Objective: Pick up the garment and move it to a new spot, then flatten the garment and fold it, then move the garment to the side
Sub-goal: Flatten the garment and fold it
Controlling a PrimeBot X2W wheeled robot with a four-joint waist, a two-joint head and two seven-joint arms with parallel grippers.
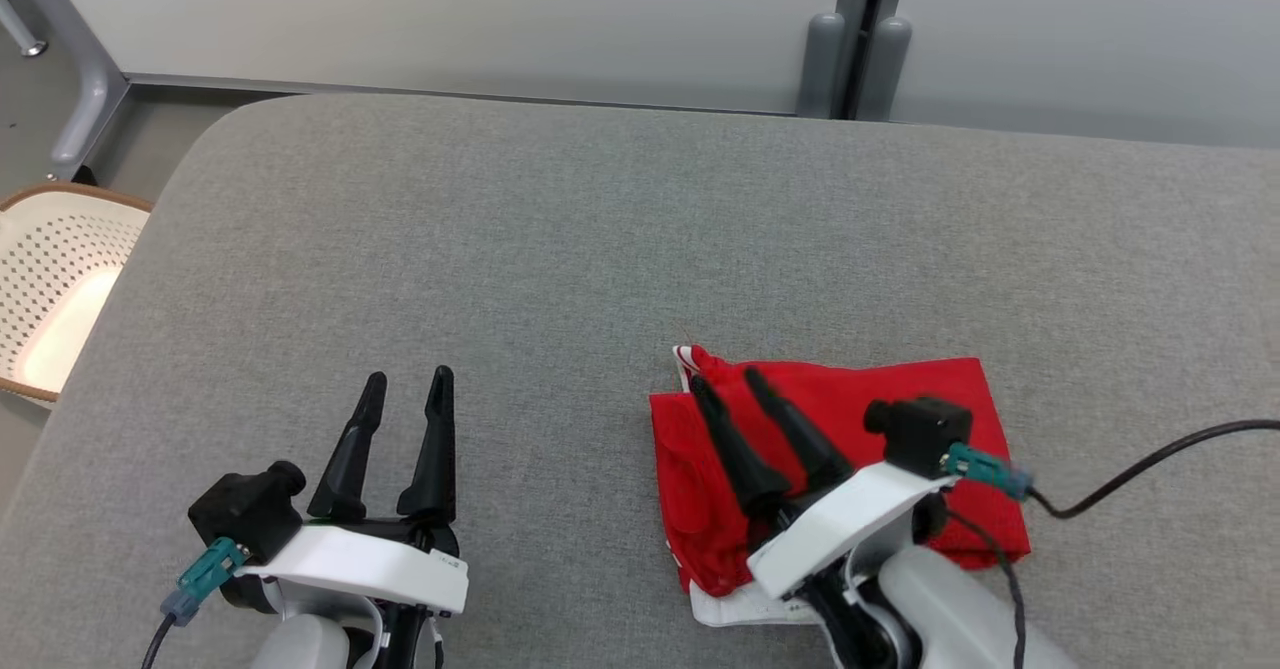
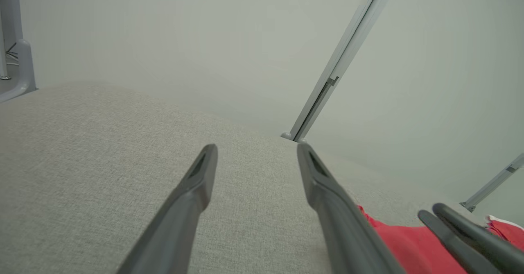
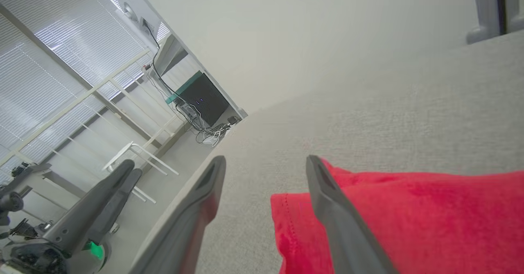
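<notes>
A red garment (image 1: 900, 419) with white trim lies folded into a compact rectangle on the grey table (image 1: 600, 249), at the near right. My right gripper (image 1: 728, 381) hovers open over its left part, fingers pointing up and to the left, nothing between them. In the right wrist view the garment (image 3: 409, 220) fills the lower right, and the open right gripper (image 3: 264, 163) straddles its folded edge. My left gripper (image 1: 407, 381) stands open at the near left, well apart from the garment, over bare table. The left wrist view catches the garment (image 2: 405, 241) at its lower right.
A white perforated basket (image 1: 55, 279) with a brown rim sits beyond the table's left edge. A grey partition wall with posts (image 1: 850, 49) runs behind the table. A black cable (image 1: 1150, 464) trails from my right wrist across the table's right side.
</notes>
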